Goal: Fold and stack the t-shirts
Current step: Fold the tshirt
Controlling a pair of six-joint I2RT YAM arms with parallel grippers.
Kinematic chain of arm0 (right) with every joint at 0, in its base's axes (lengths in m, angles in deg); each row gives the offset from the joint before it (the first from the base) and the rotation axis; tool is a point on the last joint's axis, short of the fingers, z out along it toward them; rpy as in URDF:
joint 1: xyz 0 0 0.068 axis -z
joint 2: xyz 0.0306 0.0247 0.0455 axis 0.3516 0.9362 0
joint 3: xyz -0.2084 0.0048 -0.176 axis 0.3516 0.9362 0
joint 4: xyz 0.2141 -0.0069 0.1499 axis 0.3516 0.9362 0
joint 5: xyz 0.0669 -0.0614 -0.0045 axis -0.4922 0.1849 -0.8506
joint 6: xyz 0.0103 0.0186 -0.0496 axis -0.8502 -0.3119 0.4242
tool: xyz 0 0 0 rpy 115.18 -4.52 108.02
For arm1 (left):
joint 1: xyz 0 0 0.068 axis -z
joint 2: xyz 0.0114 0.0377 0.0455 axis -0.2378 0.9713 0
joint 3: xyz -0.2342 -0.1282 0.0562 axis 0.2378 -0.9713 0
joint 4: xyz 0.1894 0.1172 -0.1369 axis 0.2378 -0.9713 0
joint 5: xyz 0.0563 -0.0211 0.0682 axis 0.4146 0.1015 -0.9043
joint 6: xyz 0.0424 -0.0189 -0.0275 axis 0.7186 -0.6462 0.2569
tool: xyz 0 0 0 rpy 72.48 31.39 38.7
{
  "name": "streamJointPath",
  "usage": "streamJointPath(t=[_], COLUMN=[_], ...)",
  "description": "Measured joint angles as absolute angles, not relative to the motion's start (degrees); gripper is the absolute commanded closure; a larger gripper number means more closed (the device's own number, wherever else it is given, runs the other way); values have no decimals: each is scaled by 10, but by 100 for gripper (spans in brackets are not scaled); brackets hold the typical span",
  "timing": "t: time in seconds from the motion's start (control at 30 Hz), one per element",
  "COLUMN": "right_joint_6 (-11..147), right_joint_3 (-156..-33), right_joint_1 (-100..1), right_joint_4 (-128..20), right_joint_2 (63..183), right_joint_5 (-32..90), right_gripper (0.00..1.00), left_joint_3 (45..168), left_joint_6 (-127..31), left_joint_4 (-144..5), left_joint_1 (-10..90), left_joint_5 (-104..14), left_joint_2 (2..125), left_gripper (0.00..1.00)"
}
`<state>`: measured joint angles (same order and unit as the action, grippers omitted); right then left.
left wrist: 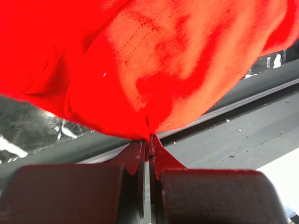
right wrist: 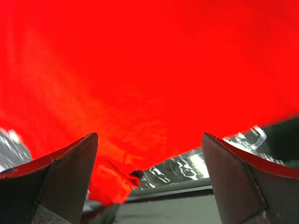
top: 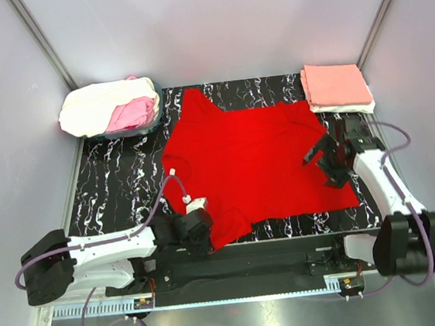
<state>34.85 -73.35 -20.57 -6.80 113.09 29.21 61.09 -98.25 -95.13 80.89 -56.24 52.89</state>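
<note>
Overhead view of a black, white-veined table (top: 111,190) with two robot arms mounted at its near edge. A bright red t-shirt (top: 256,159) lies spread open across the middle of the table. It is mostly flat and not yet folded, with one sleeve pointing toward the far left and its near-left corner reaching the table's near edge.

The left end effector (top: 194,216) sits at that near-left corner. In the left wrist view its two fingers are pressed together with a pinch of red cloth caught between them (clenched on the shirt's edge). The right end effector (top: 328,159) hovers at the shirt's right side, near the hem. Its wrist view shows the fingers spread wide with nothing gripped and red cloth just beyond the tips.

At the far right corner rests a folded stack (top: 336,87): a salmon-pink shirt squared neatly on top of a white one. At the far left corner lies an unfolded heap (top: 110,108) of cream-white and pink shirts, bunched together.

As for progress, two shirts look finished. The red one is in hand with its first fold not yet made, and the heap (at least two shirts, exact count hidden) appears untouched. The task seems somewhere between a third and half done.
</note>
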Motion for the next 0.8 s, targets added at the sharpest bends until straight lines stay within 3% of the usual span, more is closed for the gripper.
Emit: streamJointPath(t=[0.43,0.57,0.67,0.8], right_joint_6=[212,220,230,249], right_joint_3=[-596,-557,-510,-484], right_joint_1=[25,126,196,211], right_joint_4=[-3,-30,-82,-123], right_joint_2=[904,944,996,1055], right_joint_5=[357,333,294,255], right_gripper=[0,9,10,9], left_joint_3=[665,665,665,665], left_joint_6=[-938,-920,-911,-903], left_joint_4=[-999,-999,-1001,-1001], left_joint_1=[721,700,689,677], left_joint_5=[-572,-564,-560,-554], left_joint_2=[495,490,479,466], left_gripper=[100,100,100,100])
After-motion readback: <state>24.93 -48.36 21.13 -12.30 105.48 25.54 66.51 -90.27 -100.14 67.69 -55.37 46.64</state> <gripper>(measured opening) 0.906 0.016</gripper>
